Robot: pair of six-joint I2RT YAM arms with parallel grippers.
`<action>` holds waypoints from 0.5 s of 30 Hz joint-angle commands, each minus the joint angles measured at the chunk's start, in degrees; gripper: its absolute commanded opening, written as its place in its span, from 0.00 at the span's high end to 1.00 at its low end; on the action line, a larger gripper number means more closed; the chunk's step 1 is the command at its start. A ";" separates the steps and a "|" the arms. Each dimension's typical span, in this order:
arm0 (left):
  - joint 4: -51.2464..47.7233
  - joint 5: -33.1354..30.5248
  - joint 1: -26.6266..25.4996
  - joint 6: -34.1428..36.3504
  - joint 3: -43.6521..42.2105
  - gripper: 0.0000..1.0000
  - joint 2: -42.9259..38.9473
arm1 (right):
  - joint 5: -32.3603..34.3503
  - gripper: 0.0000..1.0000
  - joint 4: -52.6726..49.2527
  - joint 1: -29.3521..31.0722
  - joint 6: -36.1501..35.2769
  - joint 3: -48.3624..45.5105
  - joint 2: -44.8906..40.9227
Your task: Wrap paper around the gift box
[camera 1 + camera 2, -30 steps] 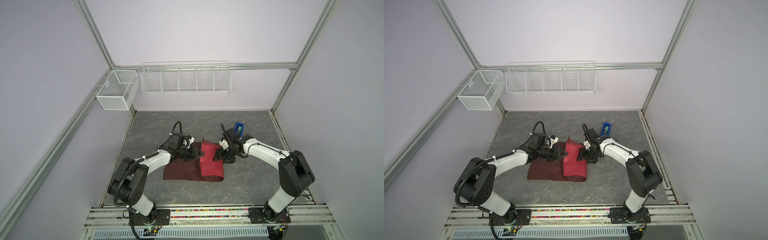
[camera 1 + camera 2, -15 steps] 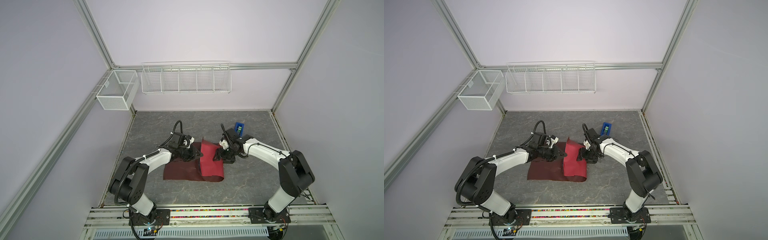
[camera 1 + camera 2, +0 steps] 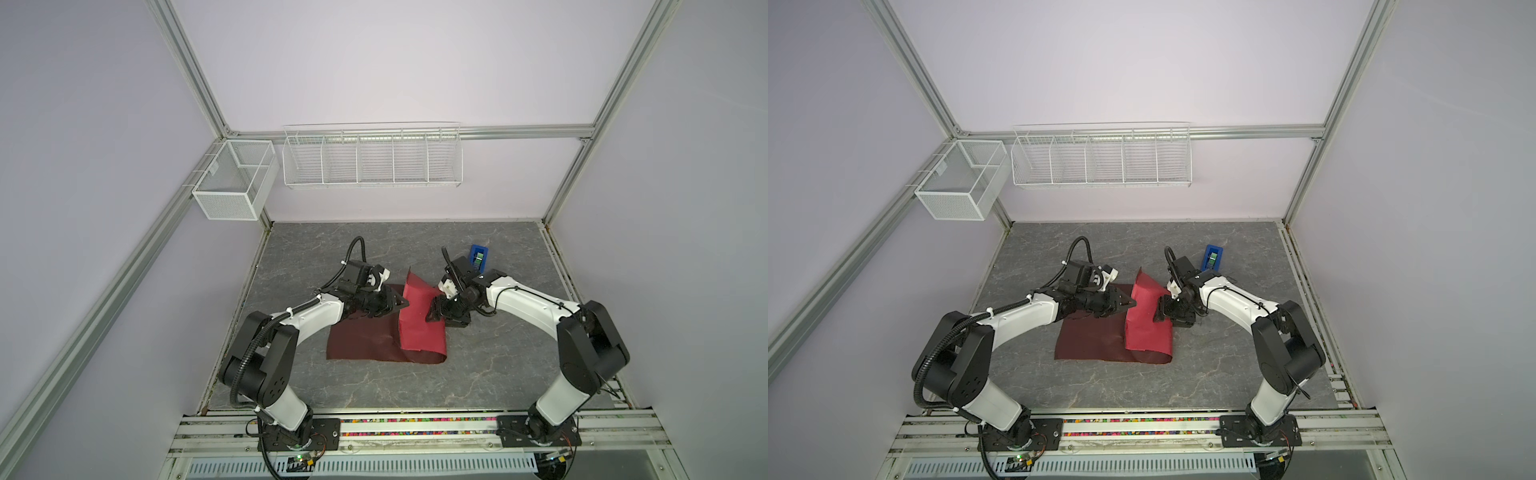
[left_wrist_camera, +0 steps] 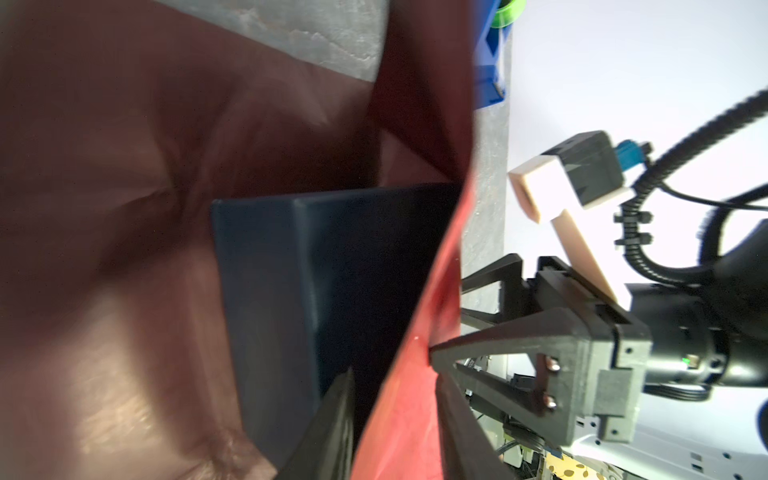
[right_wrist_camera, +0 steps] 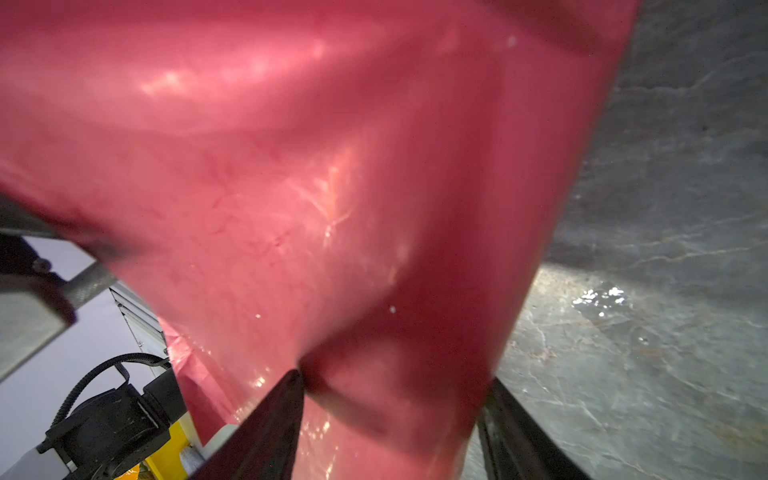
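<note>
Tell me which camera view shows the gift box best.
The left wrist view: the navy gift box fills its middle, two faces and an edge plain, beside the raised paper. The right wrist view shows the paper but no box. In both top views I cannot make it out near the raised paper.

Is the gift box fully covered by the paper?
No: the left wrist view shows the gift box with bare navy sides, the paper raised beside it.
</note>
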 commanded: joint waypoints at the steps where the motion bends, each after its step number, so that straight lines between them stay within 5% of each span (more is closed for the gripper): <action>1: 2.81 2.21 0.19 -0.89 -0.70 0.72 -0.03 | -0.43 0.32 -0.47 0.24 0.47 -0.10 -1.79; 9: -0.23 0.91 0.21 0.81 -1.03 0.76 -0.18 | -0.46 0.32 -0.51 0.24 0.46 -0.10 -1.74; 15: -3.81 -1.15 0.18 2.56 -0.58 0.93 -0.79 | 0.12 0.32 -1.26 0.20 0.51 0.46 -2.63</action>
